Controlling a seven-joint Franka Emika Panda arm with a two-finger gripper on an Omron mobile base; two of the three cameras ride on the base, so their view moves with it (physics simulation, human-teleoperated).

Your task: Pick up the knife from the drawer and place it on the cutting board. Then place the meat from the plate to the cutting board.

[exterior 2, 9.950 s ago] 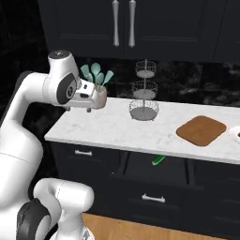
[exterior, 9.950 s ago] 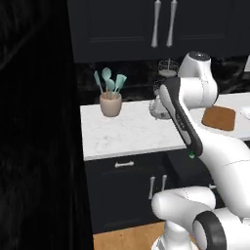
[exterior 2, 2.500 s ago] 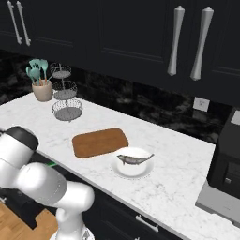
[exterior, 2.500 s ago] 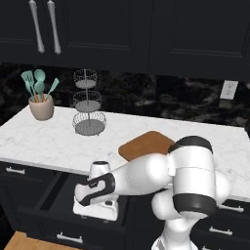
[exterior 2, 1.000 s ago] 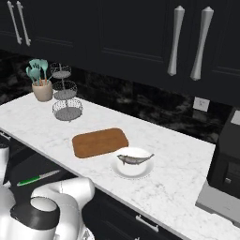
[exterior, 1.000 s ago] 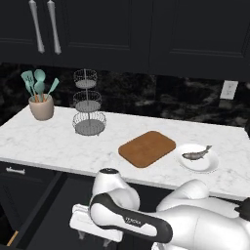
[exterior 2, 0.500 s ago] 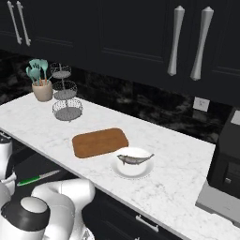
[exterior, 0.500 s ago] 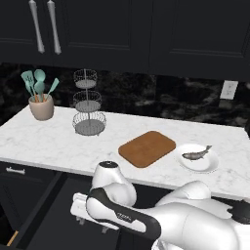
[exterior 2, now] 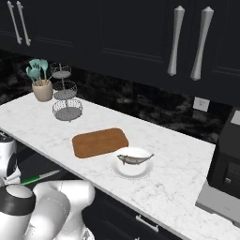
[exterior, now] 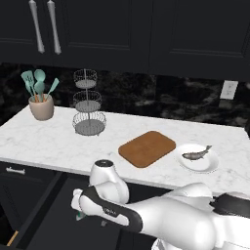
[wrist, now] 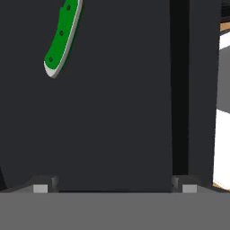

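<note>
The knife (wrist: 63, 36), with a curved green handle, lies on the dark floor of the open drawer (wrist: 117, 112), up and to the left of my gripper (wrist: 114, 187). The gripper's jaws stand wide open with nothing between them. In the right base view the knife (exterior 2: 40, 177) lies in the drawer (exterior 2: 44, 161) beside my bent arm. The reddish-brown cutting board (exterior: 147, 148) lies bare on the counter. To its right the white plate (exterior: 210, 166) holds the meat (exterior: 196, 154), a small grey fish.
A tiered wire basket stand (exterior: 89, 105) and a holder of teal utensils (exterior: 41, 105) stand at the back left of the white marble counter (exterior: 44, 141). A dark appliance (exterior 2: 229, 159) stands at the right end. Black cupboard doors hang above.
Over the last second the arm has shifted slightly above the open drawer, its hand pointing down into it. The jaws have stayed wide open, and board, plate and fish have not moved.
</note>
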